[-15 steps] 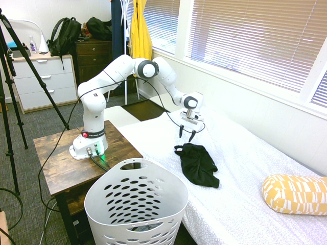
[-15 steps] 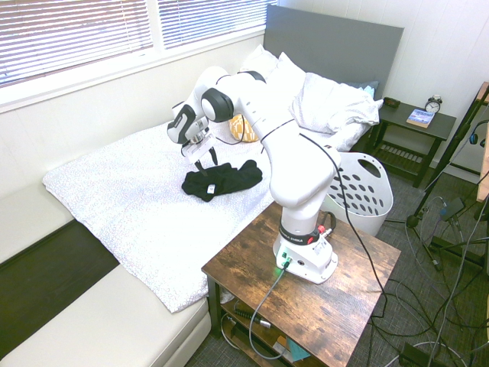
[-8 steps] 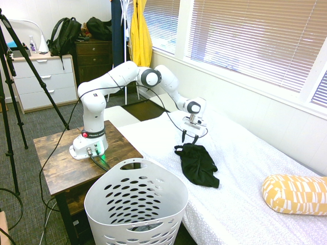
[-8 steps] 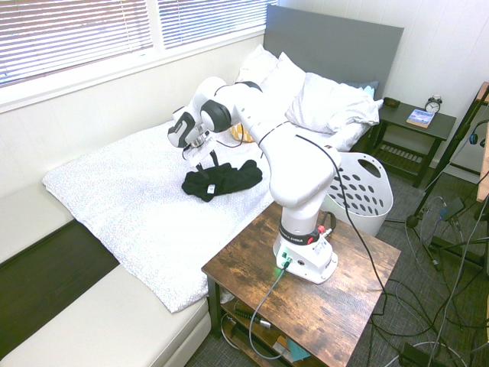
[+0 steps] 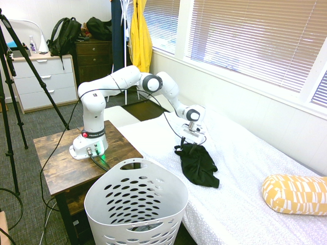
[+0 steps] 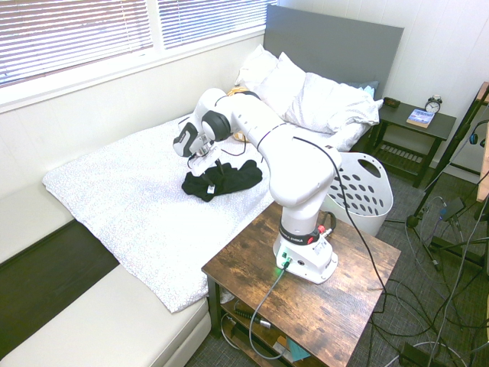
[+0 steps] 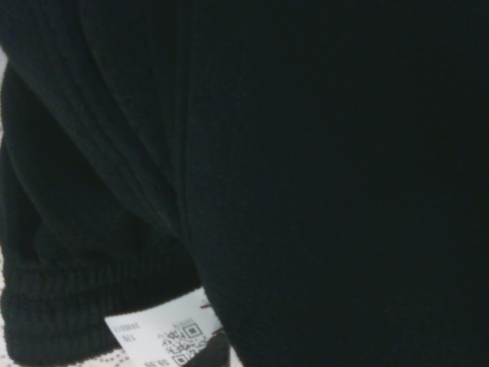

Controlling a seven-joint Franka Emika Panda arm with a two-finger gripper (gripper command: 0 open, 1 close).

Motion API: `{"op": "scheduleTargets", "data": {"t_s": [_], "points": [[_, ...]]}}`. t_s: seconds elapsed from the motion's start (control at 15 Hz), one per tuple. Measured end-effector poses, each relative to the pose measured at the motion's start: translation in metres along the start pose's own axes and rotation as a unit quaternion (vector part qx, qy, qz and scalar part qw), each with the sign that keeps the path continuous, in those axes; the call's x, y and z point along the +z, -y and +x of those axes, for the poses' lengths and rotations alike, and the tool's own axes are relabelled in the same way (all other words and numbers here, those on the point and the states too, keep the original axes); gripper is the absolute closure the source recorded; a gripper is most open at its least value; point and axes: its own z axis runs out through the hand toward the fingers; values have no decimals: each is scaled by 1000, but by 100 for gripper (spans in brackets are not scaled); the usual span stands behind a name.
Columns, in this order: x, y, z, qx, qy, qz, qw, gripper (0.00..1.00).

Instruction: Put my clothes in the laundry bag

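A crumpled black garment (image 5: 198, 165) (image 6: 223, 179) lies on the white bed. My gripper (image 5: 188, 146) (image 6: 207, 167) has come down onto its end nearest the window, fingers open and pressing into the fabric. The wrist view is filled with the black cloth (image 7: 306, 168), with a white printed tag (image 7: 164, 335) at its ribbed hem. The white perforated laundry bag (image 5: 135, 206) (image 6: 359, 193) stands on the floor beside the bed, next to the wooden table that bears the arm; something dark shows at its bottom.
A yellow patterned pillow (image 5: 295, 194) lies on the bed beyond the garment. White pillows (image 6: 325, 101) are piled at the grey headboard. The wooden table (image 6: 328, 306) sits beside bed and basket. A nightstand (image 6: 412, 122) holds a clock and a book.
The gripper has dropped from above the bed down onto the end of the black garment, staying open. The garment and basket have not moved.
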Motion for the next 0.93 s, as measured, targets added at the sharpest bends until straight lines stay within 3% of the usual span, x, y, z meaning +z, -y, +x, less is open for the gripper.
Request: {"op": "scheduleTargets", "data": {"t_s": [0.53,0.6,0.93], "points": [[-3,8,6,4,42,-32,999,0],[-2,7,7,6,47,-36,998,100],[-2,8,15,5,53,-41,998,100]]}}
